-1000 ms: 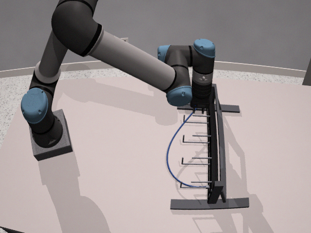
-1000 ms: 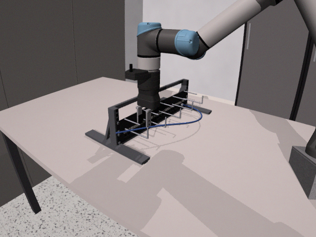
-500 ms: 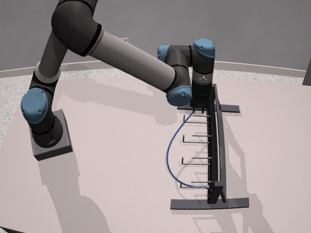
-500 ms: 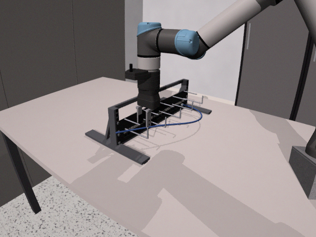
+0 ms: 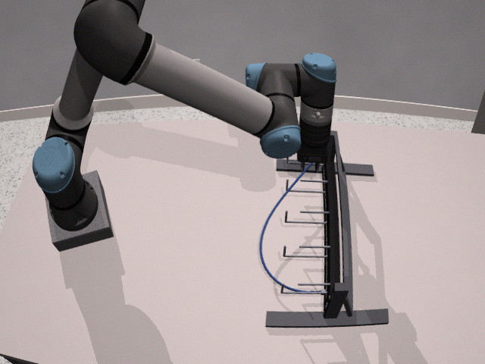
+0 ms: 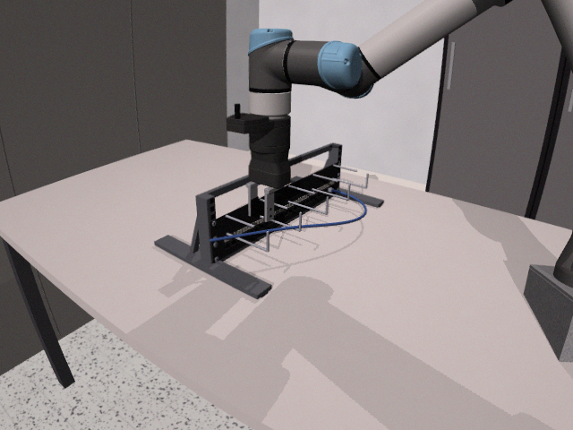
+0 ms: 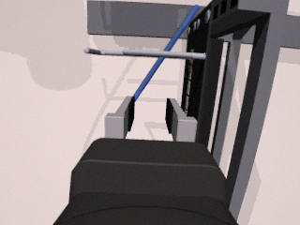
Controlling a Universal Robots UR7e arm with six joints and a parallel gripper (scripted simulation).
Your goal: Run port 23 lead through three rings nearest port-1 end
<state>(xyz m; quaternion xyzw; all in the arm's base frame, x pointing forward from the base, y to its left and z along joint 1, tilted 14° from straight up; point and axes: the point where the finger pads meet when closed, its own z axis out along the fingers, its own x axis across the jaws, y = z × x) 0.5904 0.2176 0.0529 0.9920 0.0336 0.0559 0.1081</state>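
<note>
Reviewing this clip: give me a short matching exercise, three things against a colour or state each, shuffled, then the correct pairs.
Things:
1. lead
2. gripper
3. rack

States:
A. dark grey, standing upright on the table
B. blue, bowing out in front of the rings
C. fingers apart, holding nothing

Pairs: 1-B, 2-C, 3-A

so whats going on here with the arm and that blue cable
The arm's gripper hangs open over one end of the rack, its fingers apart with nothing between them. The blue cable runs from the far end of the panel, bows out in front of the wire rings, and ends near the rack end by the gripper, passing beside one finger. Whether it sits inside any ring cannot be told.
</note>
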